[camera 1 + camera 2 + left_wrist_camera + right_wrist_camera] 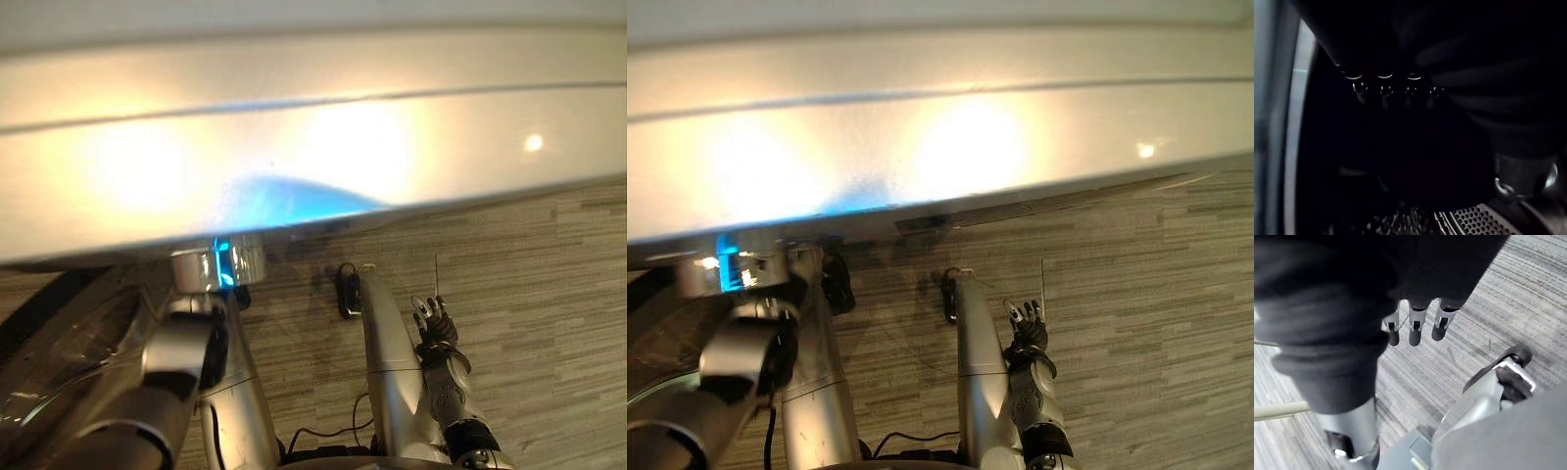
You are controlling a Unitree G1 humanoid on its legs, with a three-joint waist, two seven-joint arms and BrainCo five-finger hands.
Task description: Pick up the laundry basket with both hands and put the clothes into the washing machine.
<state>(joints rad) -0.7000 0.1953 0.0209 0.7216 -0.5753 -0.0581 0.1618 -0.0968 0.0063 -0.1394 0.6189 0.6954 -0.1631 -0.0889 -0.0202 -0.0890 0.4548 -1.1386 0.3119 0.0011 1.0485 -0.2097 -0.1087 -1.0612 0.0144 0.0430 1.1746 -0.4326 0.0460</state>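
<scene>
Washer [313, 147]: glossy pale top spans head views; front hidden.
L hand [1385, 92]: in dark by perforated drum [1474, 221]; fingers spread.
R hand [1415, 328]: fingers straight, relaxed, empty, above floor [1528, 293].

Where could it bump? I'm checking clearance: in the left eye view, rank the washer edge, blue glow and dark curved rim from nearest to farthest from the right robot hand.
From the right robot hand:
1. Washer edge, straight ahead of it.
2. Blue glow, ahead and to the left.
3. Curved rim, far left.
</scene>
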